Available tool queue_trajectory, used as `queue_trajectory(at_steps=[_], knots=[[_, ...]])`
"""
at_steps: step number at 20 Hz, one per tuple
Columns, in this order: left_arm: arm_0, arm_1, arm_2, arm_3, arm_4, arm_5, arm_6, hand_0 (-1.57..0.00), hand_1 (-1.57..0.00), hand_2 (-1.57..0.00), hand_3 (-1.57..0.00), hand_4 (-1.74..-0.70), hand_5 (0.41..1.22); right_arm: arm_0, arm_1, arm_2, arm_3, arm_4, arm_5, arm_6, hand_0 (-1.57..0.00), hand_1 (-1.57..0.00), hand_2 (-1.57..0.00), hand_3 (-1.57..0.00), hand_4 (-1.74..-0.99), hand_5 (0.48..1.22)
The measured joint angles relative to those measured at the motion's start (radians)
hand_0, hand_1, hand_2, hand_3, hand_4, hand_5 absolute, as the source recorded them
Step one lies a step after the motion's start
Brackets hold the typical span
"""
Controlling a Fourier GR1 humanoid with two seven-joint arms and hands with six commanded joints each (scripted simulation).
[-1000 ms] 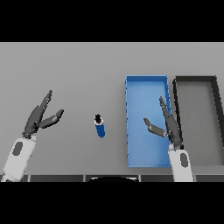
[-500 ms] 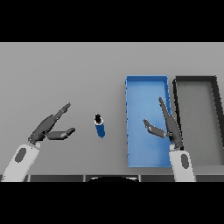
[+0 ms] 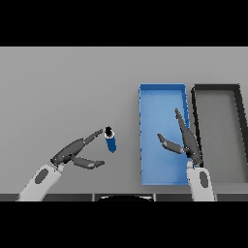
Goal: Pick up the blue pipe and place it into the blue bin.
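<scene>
Head view: a grey table (image 3: pixel 63 87) seen from above, described from the view's left side to its right
Left hand: the left hand (image 3: pixel 72 154) enters from the lower left and reaches rightward; its fingers are stretched out and its thumb is spread apart below them, so it is open and holds nothing; the longest fingertip lies at or just short of the pipe's dark top, and contact cannot be confirmed
Blue pipe: the blue pipe (image 3: pixel 111 141) sits just right of the left hand's fingertips, on bare table left of the bin; it is short, with a dark open end toward the far side and the blue body toward the robot; whether it stands upright or leans cannot be told
Key relation: the pipe lies to the right of and slightly beyond the left hand, just outside the gap between fingers and thumb; this hand is clearly the nearer one, so it is probably the one to grasp
Blue bin: the blue bin (image 3: pixel 143 145) is a long tray just right of the pipe, apart from it
Right hand: the right hand (image 3: pixel 186 143) hovers over the bin's right part, fingers straight, thumb out, holding nothing
Dark bin: a dark bin (image 3: pixel 196 111) stands right beside the blue one
Room: the table around the pipe is bare grey, so a sideways closing looks unobstructed
</scene>
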Motion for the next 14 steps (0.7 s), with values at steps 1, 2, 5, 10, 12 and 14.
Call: queue_trajectory(at_steps=[1,2,5,10,12,14], knots=[[-0.016,-0.021,-0.006,0.001,0.003,0.002,-0.002,0.00,0.00,0.00,0.00,-1.15,0.484,-0.015,-0.002,-0.005,0.008,-0.001,-0.002,0.022,0.00,0.00,0.00,0.00,-1.210,0.564],[-0.031,-0.041,-0.011,0.015,-0.005,0.007,-0.003,0.00,0.00,0.00,0.00,-1.15,0.486,-0.017,0.000,-0.009,0.008,-0.007,-0.002,0.029,0.00,0.00,0.00,0.00,-1.211,0.560],[-0.061,-0.125,-0.034,0.097,-0.051,0.041,-0.027,0.00,0.00,0.00,0.00,-1.13,0.488,-0.001,-0.003,-0.013,-0.002,-0.022,0.010,0.004,0.00,0.00,0.00,0.00,-1.206,0.554],[-0.096,-0.215,-0.025,0.209,-0.042,0.056,-0.050,0.00,0.00,0.00,0.00,-1.14,0.497,0.001,0.006,-0.009,0.003,-0.017,0.006,0.005,0.00,0.00,0.00,0.00,-1.202,0.549],[-0.110,-0.241,-0.029,0.269,-0.077,0.077,-0.073,0.00,0.00,0.00,0.00,-1.10,0.497,0.011,0.003,-0.015,0.001,-0.028,0.010,0.001,0.00,0.00,0.00,0.00,-1.200,0.547],[-0.126,-0.266,-0.039,0.302,-0.101,0.090,-0.108,0.00,0.00,-0.02,0.00,-1.10,0.517,0.003,-0.003,-0.021,0.008,-0.028,0.009,0.005,0.00,0.00,0.00,0.00,-1.195,0.548]])
